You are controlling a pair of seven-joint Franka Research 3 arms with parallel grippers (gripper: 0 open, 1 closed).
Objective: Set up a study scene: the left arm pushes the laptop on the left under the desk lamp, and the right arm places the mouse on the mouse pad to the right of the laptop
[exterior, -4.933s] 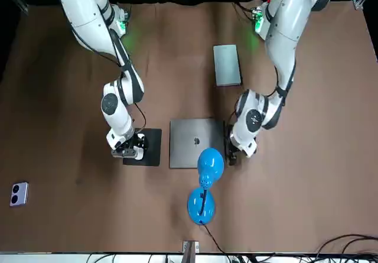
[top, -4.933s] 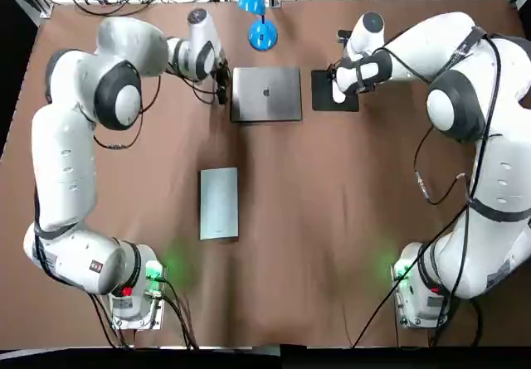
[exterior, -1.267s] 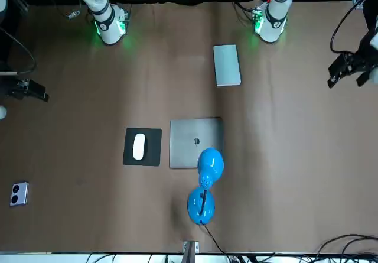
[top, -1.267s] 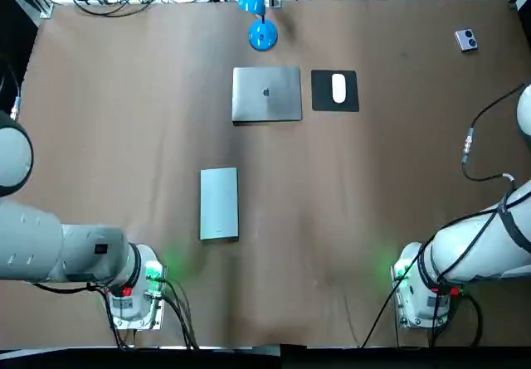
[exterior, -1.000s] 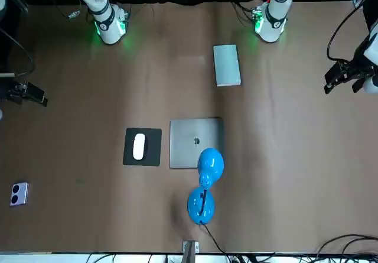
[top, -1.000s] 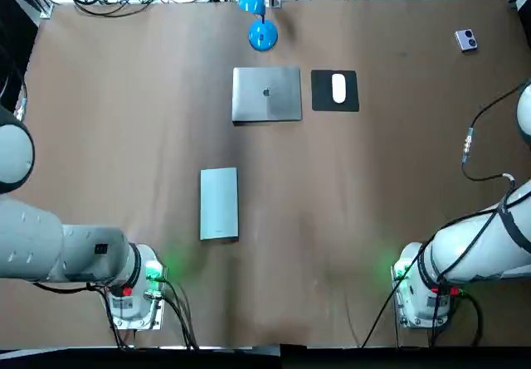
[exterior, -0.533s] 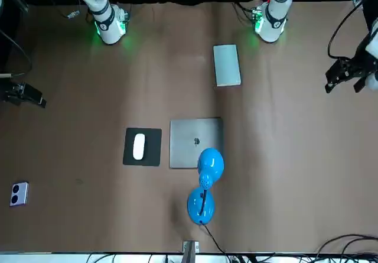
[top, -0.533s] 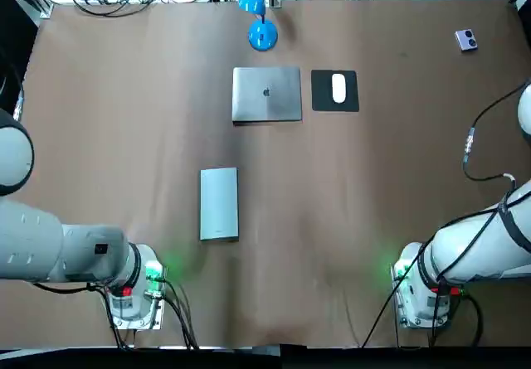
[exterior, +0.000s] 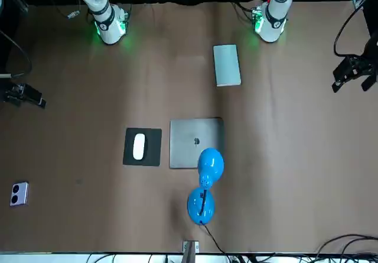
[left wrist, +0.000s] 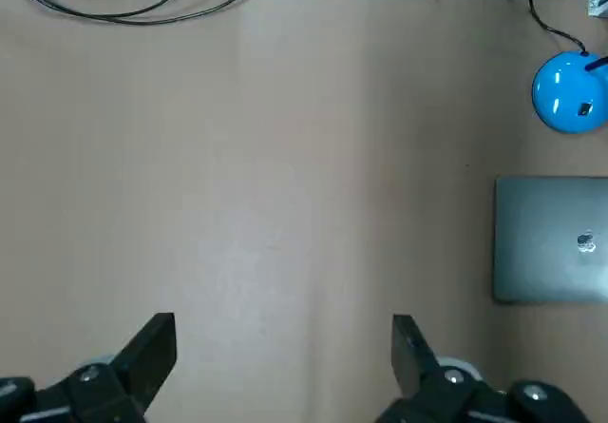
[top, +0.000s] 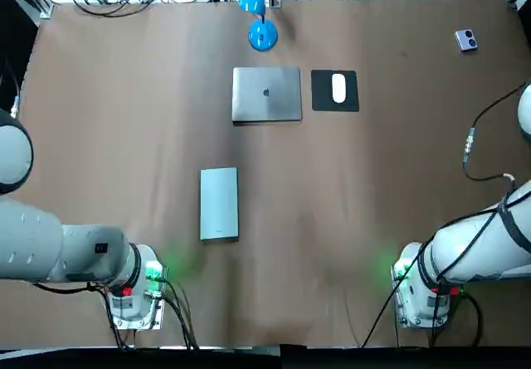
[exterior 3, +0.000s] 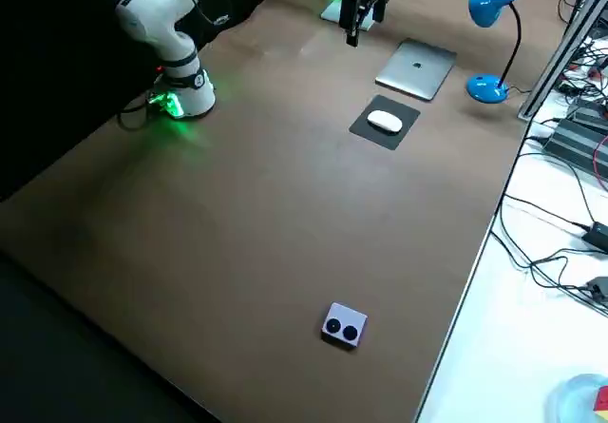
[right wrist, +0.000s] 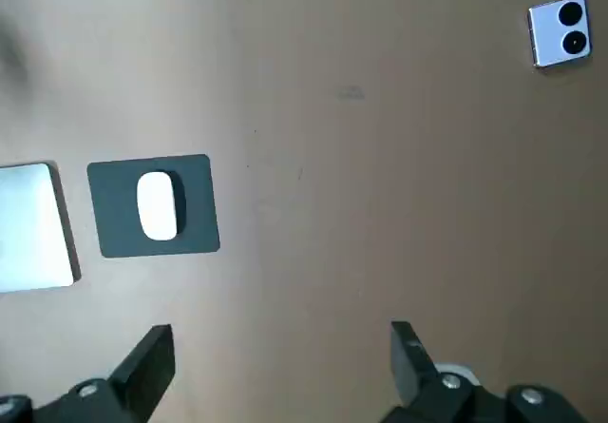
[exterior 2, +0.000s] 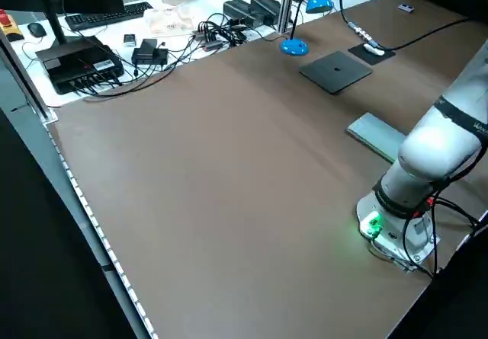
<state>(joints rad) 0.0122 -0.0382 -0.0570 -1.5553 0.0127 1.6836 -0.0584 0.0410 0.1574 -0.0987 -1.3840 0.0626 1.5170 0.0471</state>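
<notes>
The table [top: 332, 203] has a plain brown top. A white bench [exterior 3: 532, 347] adjoins its far edge. The bench carries a keyboard [exterior 2: 99, 15], a black box [exterior 2: 80, 61] and loose cables [exterior 2: 217, 38]. A metal post [exterior 2: 287, 4] stands upright at that edge. Beyond the table's other sides the room is dark.

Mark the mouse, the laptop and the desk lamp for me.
mouse [top: 338, 87], top view, middle of its white shell.
laptop [top: 266, 94], top view, centre of closed lid.
desk lamp [top: 263, 36], top view, round blue base.
</notes>
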